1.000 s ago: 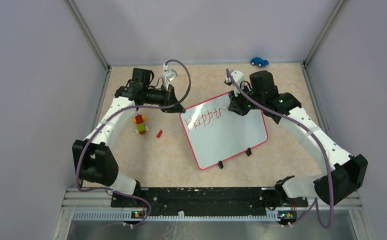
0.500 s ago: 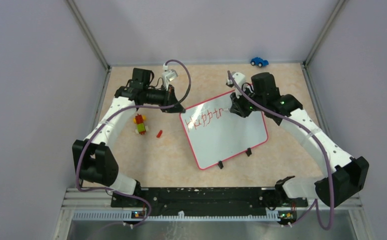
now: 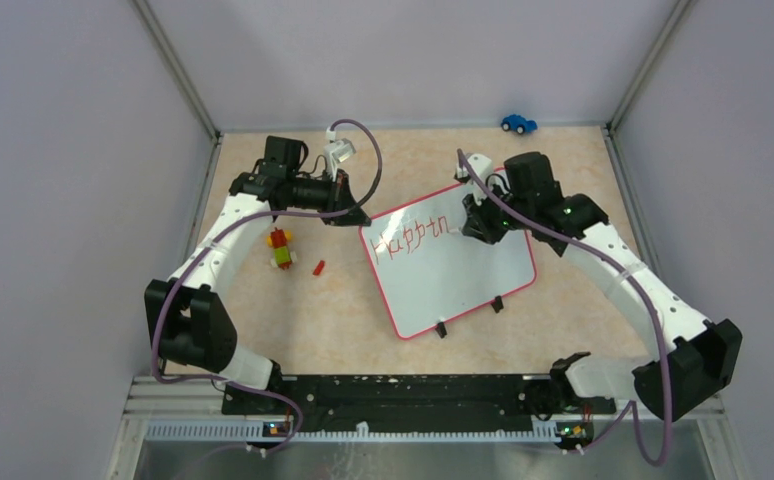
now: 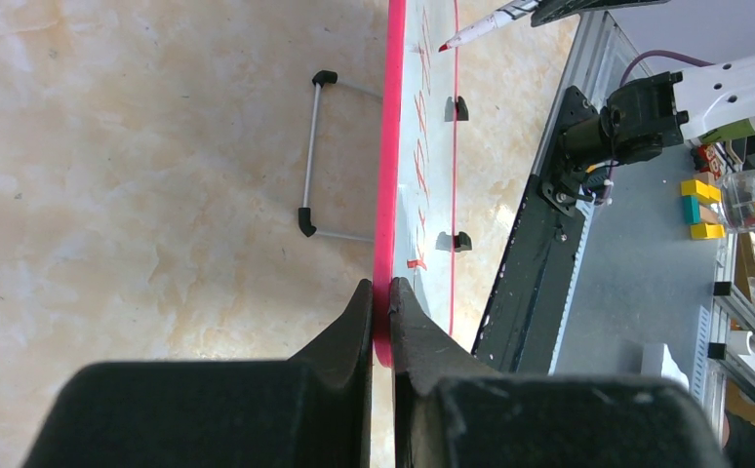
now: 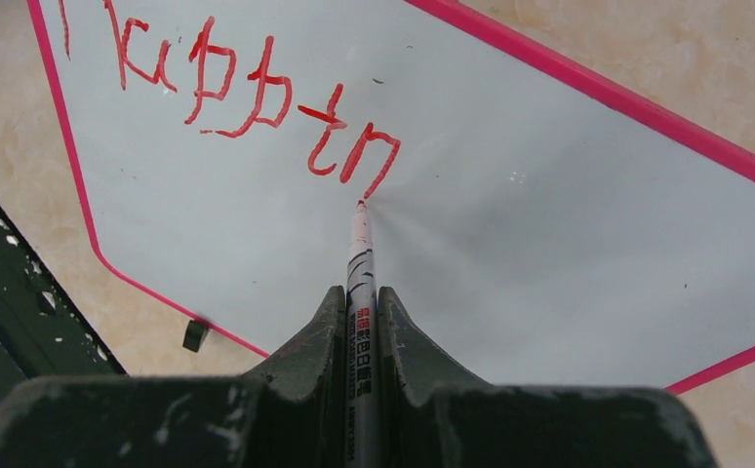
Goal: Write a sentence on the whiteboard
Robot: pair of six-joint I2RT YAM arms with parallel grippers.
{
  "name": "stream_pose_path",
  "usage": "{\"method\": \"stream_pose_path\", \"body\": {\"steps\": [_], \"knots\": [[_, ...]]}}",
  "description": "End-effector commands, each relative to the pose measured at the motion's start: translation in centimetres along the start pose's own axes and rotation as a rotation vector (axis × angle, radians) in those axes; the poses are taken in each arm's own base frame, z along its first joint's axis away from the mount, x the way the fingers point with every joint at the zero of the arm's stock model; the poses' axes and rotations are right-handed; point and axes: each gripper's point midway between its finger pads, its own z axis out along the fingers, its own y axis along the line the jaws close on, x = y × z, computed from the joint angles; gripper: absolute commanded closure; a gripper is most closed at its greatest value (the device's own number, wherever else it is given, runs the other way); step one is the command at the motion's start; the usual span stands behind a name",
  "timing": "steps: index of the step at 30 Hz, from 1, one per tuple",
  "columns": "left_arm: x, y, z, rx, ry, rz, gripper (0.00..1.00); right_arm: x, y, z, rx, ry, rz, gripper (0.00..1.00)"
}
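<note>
**As the marker meets the whiteboard, word one is only part-written**

While the whiteboard (image 3: 453,270) stands propped on the counter (image 3: 333,320) between the two arms, the sentence (image 5: 257,97) is barely begun. Six or so red letters run along the whiteboard's top edge from its left corner: "Happ" plus two more. My call: the first word is unfinished, everything after it and the full stop are to come, and most of the white surface is bare. Right fingers (image 5: 320,331) are pinched tight on the red marker (image 5: 359,244), its tip at the foot of the last stroke, apparently on the surface. Left fingers (image 4: 349,327) are nearly together, clamped on the whiteboard's pink frame at its top-left corner, steadying it.
</note>
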Motion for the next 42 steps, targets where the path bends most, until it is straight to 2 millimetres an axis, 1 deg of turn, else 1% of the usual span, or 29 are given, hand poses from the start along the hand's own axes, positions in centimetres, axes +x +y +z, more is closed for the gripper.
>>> {"method": "stream_pose_path", "body": {"steps": [1,5,14,20,22,28,32,42], "knots": [[1.7,-1.0,1.1,0.039,0.058,-0.015,1.0,-3.5,-0.5,-2.6,0.041,-0.112,-0.024,1.0],[1.7,-1.0,1.1,0.038,0.058,-0.014,1.0,-3.9,-1.1,-2.6,0.062,-0.119,-0.027,1.0],[1.8,-1.0,1.0,0.031,0.058,-0.007,1.0,-3.4,-2.1,-1.2,0.081,-0.092,-0.025,1.0],[1.8,-1.0,1.0,0.033,0.059,-0.011,1.0,-2.9,-2.6,-0.6,0.099,-0.077,-0.034,1.0],[1.8,-1.0,1.1,0.035,0.059,-0.013,1.0,-2.7,-3.0,-0.7,0.112,-0.073,-0.036,1.0],[1.8,-0.9,1.1,0.036,0.06,-0.013,1.0,-2.7,-4.4,-1.6,0.151,-0.073,-0.033,1.0],[1.8,-0.9,1.1,0.038,0.06,-0.016,1.0,-2.9,-5.2,-2.0,0.172,-0.076,-0.035,1.0],[1.8,-0.9,1.1,0.034,0.06,-0.011,1.0,-4.4,-4.8,-1.4,0.124,-0.106,-0.021,1.0]]}}
